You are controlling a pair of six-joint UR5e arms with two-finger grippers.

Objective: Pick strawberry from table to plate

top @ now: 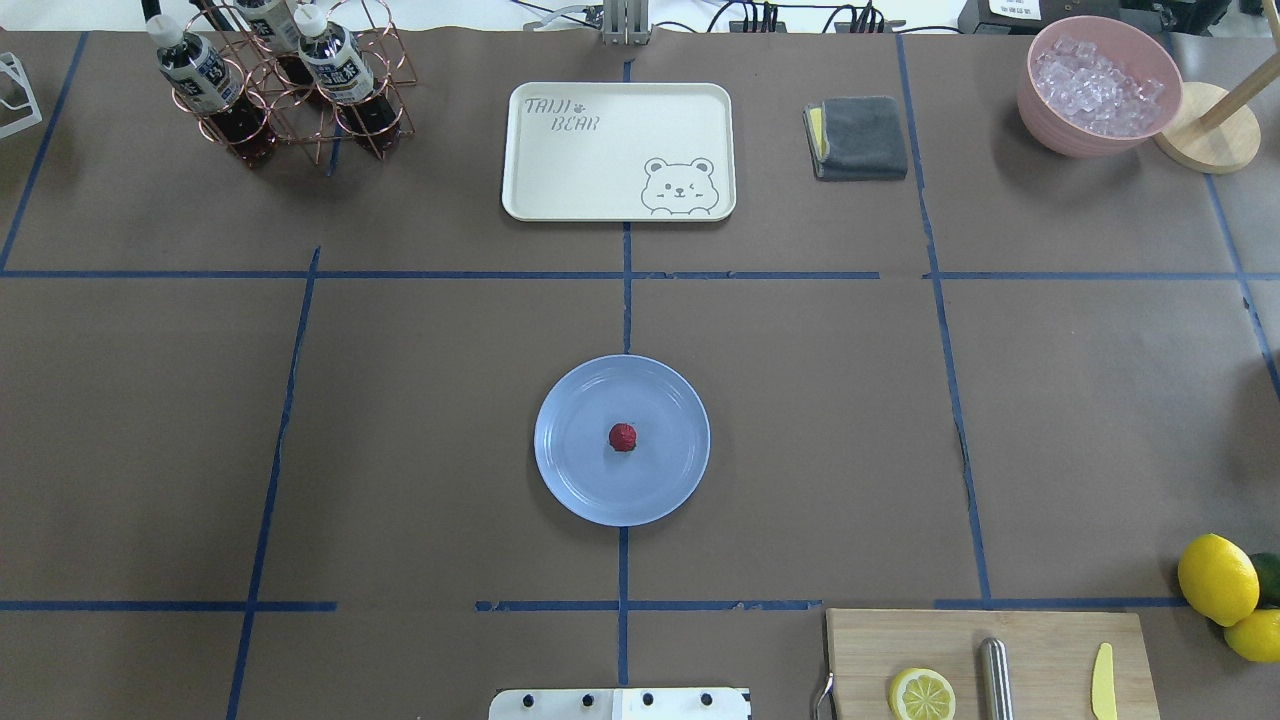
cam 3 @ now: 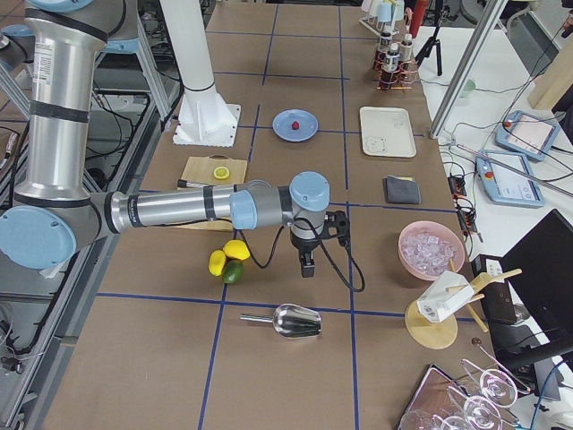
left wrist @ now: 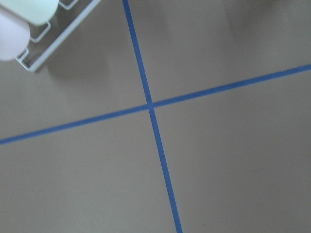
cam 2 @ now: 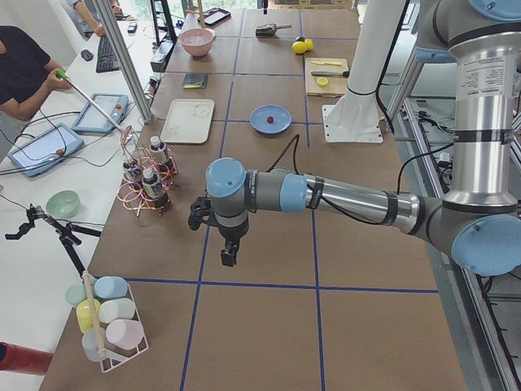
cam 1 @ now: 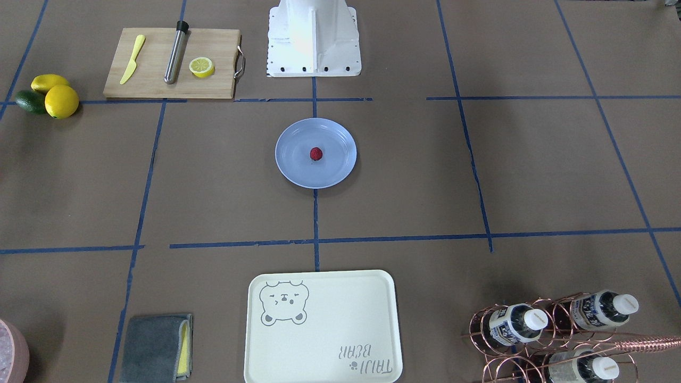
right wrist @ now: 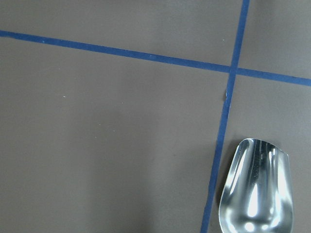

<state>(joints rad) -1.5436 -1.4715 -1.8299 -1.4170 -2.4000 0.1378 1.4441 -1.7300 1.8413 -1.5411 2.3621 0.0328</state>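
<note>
The small dark-red strawberry lies in the middle of the round pale blue plate at the centre of the brown table. No gripper appears in the front or overhead views. The left gripper hangs over bare table far from the plate, near the bottle rack. Beside the lemons, the right gripper points down, also far from the plate. Whether either gripper is open or shut, I cannot tell.
A cutting board holds a lemon half, a metal rod and a yellow knife. Whole lemons, a bear tray, a grey cloth, an ice bowl, a bottle rack and a metal scoop ring the table. A person stands at the side.
</note>
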